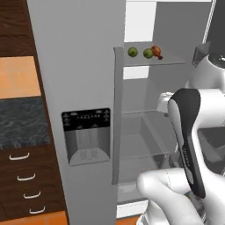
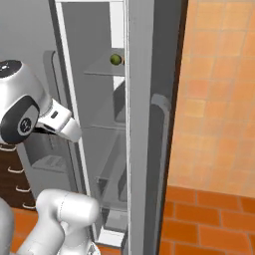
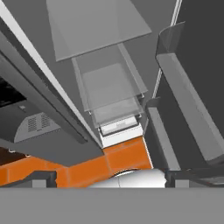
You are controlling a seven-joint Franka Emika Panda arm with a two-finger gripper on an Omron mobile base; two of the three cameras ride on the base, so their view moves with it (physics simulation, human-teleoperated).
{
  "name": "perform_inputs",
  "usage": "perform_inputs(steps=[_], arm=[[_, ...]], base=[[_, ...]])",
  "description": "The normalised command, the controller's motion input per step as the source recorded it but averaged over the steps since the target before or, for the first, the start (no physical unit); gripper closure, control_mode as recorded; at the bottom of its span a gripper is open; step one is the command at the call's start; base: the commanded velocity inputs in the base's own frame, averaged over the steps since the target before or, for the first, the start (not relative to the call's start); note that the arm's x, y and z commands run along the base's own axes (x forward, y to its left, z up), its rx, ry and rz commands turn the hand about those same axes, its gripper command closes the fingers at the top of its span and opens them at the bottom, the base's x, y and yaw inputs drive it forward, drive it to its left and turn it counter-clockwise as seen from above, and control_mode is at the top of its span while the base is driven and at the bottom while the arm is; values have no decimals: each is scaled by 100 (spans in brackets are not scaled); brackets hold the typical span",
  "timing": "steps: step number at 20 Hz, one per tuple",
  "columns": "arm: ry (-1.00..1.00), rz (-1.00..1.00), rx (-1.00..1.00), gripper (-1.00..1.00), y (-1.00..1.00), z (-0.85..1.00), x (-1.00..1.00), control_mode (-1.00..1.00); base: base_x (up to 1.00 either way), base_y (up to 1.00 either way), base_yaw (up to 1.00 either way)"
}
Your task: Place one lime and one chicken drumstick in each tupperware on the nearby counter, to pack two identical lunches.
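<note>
Limes sit on the upper glass shelf inside the open fridge: one to the left, a second touching or just beside the drumstick. Right base view catches one lime at the edge of that same shelf, just left of the door frame. You can see one drumstick for sure; whether a second lies behind it I cannot tell. Drumstick's long axis seems to run roughly along the shelf front, bone end toward the right, but it is too small to be sure.

Tupperware is not something I can place from here. Marbled counter is off to the left of the fridge, over the brown drawers.

Gripper is spread wide, holding nothing. Its tips frame bare orange floor, and the hand camera looks down at the lower drawers of the fridge and the door bins.

Key relation: the food lies well above where the fingers point. The hand is low and aimed downward; the shelf is high and toward the back. My read: you need to raise and re-aim the wrist before any reach, then come in over the shelf's front edge. The left lime stands apart, so it looks like the cleaner first pick. The other one risks nudging the drumstick.
</note>
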Motion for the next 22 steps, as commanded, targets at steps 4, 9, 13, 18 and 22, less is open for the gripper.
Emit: perform_inputs(steps=[4,9,13,18,22], arm=[[0,0,0,-100,0,0,0,100],[-4,1,0,-100,10,5,8,-100],[-40,6,0,-100,30,66,1,-100],[-42,3,-1,-100,12,99,38,-100],[-17,0,0,-100,9,85,99,-100]], base=[[54,-60,16],[26,0,1],[0,0,0],[0,0,0],[0,0,0]])
